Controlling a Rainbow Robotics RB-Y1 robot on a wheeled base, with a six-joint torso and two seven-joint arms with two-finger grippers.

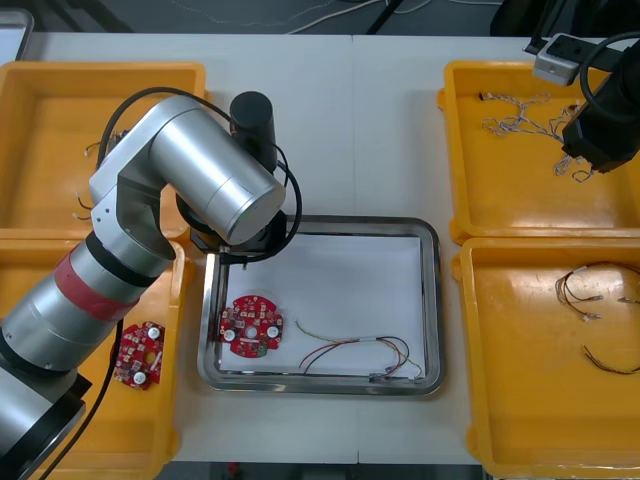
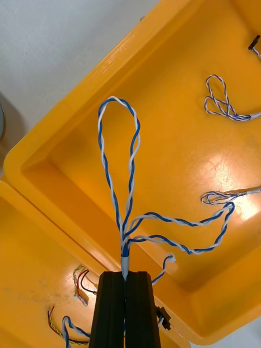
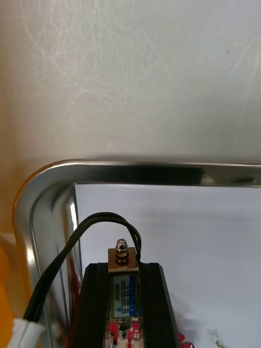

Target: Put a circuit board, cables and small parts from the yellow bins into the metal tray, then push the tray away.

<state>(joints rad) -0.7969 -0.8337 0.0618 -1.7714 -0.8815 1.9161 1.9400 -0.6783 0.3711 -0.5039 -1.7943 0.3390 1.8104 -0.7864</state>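
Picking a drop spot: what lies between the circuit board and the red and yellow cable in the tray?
Front view: only bare white tray floor separates circuit board and cable.

- Board (image 1: 251, 325): red, round, flat in tray (image 1: 430, 300).
- Red-yellow cable (image 1: 350, 352): beside it.
- Blue-white cable (image 2: 117, 163): looped, pinched by right gripper (image 2: 125, 274).
- Metal part (image 3: 122, 260): clamped in left gripper (image 3: 123, 267).

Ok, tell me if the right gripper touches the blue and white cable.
Touching. The right wrist view shows the right gripper shut on the blue and white cable, above a yellow bin.
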